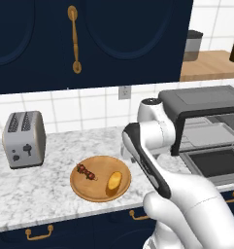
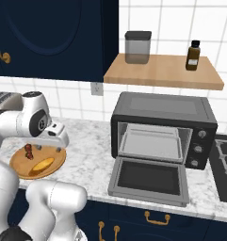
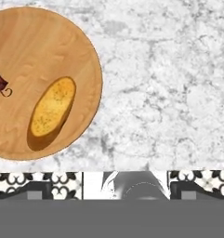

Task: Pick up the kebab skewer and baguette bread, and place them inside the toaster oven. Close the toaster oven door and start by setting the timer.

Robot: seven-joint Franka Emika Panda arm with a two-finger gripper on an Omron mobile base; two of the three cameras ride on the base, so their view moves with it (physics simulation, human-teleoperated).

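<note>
I'm looking at a home kitchen: a marble counter (image 1: 50,194) under navy cabinets (image 1: 89,39) with brass handles, white tiled wall (image 2: 171,19), a silver two-slot toaster (image 1: 24,138), a toaster oven (image 2: 164,129), a stove burner (image 2: 225,162) at the edge.

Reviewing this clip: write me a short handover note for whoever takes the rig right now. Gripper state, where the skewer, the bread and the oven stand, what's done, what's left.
Gripper: open and empty, above the marble counter just beside the wooden plate.
Kebab skewer and baguette bread: both lie on the plate, apart from each other, untouched.
Toaster oven: on the counter to the right of the plate; toaster oven door already dropped open, tray inside with nothing on it.
Done: nothing moved yet.
Left: pick up the skewer and the bread, put both in the oven, close the door, set the timer.
</note>
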